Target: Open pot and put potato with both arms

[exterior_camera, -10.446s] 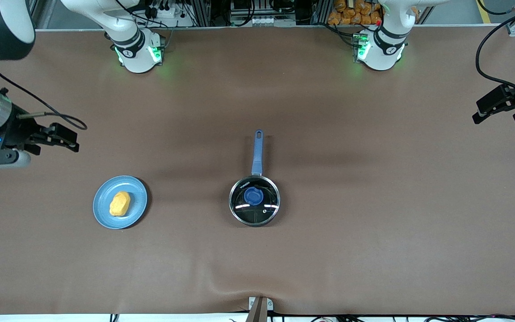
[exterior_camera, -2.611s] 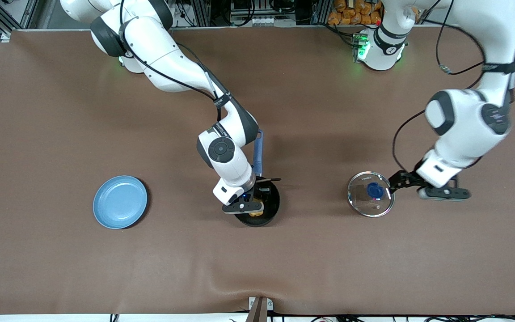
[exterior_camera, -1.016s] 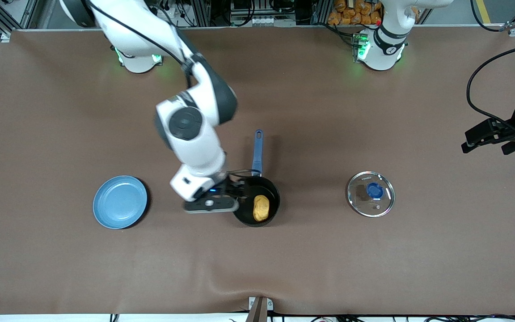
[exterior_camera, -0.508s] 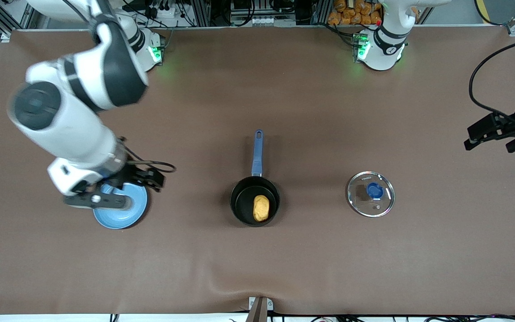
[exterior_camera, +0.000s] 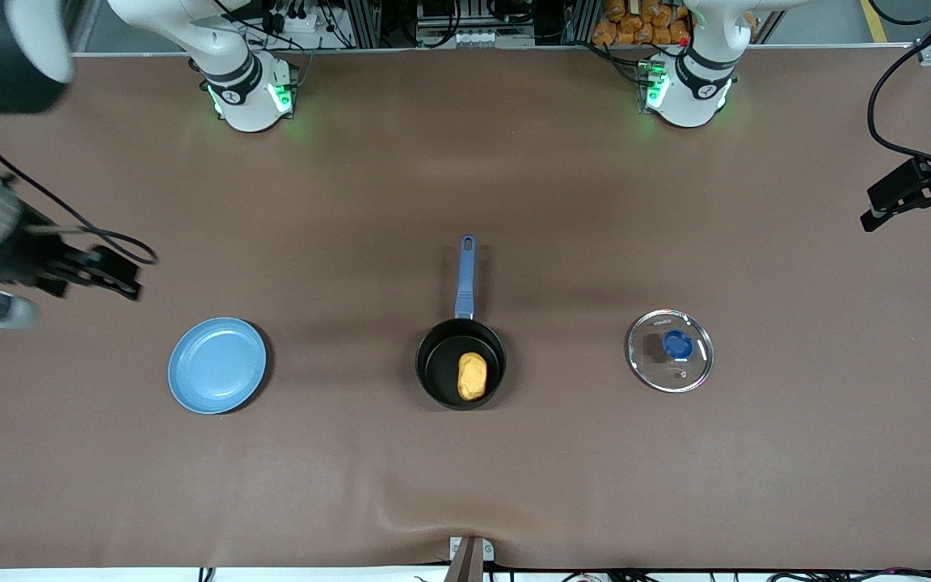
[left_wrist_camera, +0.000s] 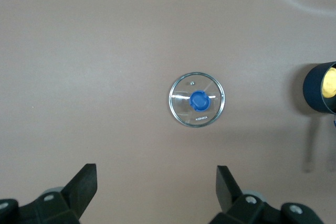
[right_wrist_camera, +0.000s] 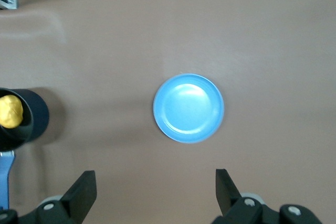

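Task looks done: potato sits in the open pot, frame center; nothing left but parking both arms.
Right gripper at left edge, left gripper at right edge, both high over bare table, fingers spread, empty. Pot matte black, round, straight blue handle; lumpy yellow-orange potato; glass lid with blue knob flat at center right; glossy light-blue plate empty, center left.

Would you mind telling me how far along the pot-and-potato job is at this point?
It looks done: the pot stands open with the potato inside, its lid flat on the table toward the left arm's end, and the plate bare. Nothing is in hand: the left gripper and right gripper are both open, high at the table's ends. Nothing appears left.
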Available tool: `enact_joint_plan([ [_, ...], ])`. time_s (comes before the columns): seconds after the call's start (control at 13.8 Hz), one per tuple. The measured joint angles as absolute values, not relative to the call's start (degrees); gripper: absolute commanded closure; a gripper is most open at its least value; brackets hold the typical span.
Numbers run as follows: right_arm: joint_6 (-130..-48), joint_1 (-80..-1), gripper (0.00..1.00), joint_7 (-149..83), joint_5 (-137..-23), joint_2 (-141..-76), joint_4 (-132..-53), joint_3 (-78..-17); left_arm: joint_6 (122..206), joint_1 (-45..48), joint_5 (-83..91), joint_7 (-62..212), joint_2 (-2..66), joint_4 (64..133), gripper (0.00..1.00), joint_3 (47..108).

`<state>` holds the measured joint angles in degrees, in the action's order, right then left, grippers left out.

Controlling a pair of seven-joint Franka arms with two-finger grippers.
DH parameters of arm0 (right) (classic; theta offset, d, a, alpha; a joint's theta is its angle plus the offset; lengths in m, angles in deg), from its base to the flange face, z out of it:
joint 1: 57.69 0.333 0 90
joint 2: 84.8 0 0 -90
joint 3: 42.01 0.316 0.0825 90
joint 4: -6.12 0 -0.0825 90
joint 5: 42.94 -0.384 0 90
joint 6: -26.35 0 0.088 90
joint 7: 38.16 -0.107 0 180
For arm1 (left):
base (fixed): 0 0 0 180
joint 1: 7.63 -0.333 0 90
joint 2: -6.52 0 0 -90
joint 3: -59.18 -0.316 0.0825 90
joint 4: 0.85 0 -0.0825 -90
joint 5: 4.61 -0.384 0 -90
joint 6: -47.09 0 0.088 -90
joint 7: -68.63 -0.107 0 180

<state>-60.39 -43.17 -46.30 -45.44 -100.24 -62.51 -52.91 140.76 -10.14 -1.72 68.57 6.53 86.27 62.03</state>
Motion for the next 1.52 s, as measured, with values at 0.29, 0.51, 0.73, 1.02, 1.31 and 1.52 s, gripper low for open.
enact_joint_plan([
  [0.29, -57.6, -44.2, 0.0, -43.3, -42.5, -96.8, -62.8, -52.9, 141.4, -10.1, -1.7, 69.1, 7.7, 85.5, 0.0, 62.1],
  [0.51, -57.8, -44.2, 0.0, -43.3, -42.5, -96.6, -63.1, -52.7, 141.4, -10.0, -1.7, 69.8, 8.4, 84.6, 0.0, 62.3],
  [0.73, -58.1, -44.2, 0.0, -43.3, -42.5, -96.6, -63.5, -52.6, 141.4, -10.0, -1.7, 69.9, 8.7, 84.6, 0.0, 62.4],
  [1.02, -58.5, -44.1, 0.0, -43.3, -42.2, -96.6, -63.6, -52.1, 141.4, -10.0, -1.7, 70.9, 8.7, 84.4, 0.0, 62.7],
  [1.31, -59.7, -44.2, 0.0, -43.3, -42.2, -96.6, -63.6, -52.1, 141.4, -9.9, -1.7, 72.4, 8.7, 84.1, 0.0, 62.8],
  [1.52, -59.9, -44.2, 0.0, -43.3, -42.2, -96.6, -63.7, -52.2, 141.4, -9.8, -1.7, 72.7, 8.7, 83.9, 0.0, 62.9],
])
